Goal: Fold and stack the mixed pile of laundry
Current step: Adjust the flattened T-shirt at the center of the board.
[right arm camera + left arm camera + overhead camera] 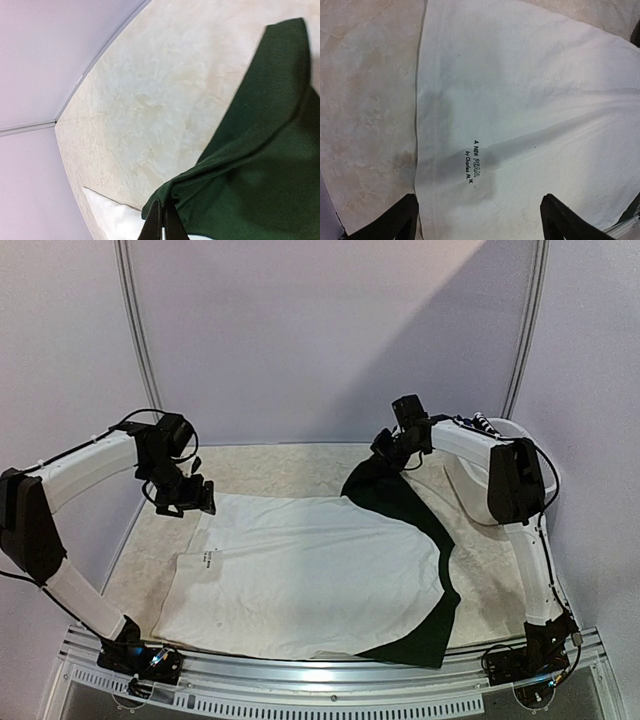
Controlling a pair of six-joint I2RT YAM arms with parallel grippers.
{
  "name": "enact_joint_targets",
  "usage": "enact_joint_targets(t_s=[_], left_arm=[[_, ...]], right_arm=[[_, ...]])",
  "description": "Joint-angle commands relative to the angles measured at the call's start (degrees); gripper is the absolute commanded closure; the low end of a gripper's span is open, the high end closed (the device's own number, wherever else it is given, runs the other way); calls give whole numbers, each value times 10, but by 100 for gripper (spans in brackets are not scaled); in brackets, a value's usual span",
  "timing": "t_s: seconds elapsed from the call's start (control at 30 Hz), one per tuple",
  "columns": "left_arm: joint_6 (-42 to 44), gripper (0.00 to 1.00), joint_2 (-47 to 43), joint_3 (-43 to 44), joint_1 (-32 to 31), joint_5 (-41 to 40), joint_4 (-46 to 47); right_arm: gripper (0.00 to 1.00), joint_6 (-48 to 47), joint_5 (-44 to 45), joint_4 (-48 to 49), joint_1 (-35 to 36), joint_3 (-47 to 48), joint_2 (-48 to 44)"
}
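Observation:
A white T-shirt (310,575) with small black print (474,162) lies spread flat on the table. A dark green piece (405,500) lies under and beside it, running from the back centre round the shirt's right edge to the front. My left gripper (190,502) is open and empty above the shirt's back left corner, its fingertips (400,220) either side of the print. My right gripper (392,452) is shut on the green piece's back corner (172,192) and holds it lifted off the table. Other garments are mostly out of view.
A white plastic tub (505,435) stands at the back right behind my right arm, with something striped at its rim. The mottled beige table top (270,465) shows at the back and left. Grey walls close in the table.

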Motion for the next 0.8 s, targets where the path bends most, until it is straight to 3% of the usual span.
enact_joint_targets(t_s=[0.0, 0.5, 0.57, 0.7, 0.77], left_arm=[[8, 14, 14, 21, 7, -5, -16], [5, 15, 56, 75, 13, -20, -53], [2, 15, 60, 81, 15, -21, -56], [-5, 15, 71, 89, 19, -15, -57], [-10, 15, 81, 96, 20, -8, -57]], right_arm=[[100, -33, -35, 44, 14, 56, 66], [99, -37, -92, 172, 18, 162, 182], [89, -41, -110, 192, 19, 181, 197], [53, -62, -118, 205, 18, 200, 201], [42, -73, -115, 201, 14, 202, 192]])
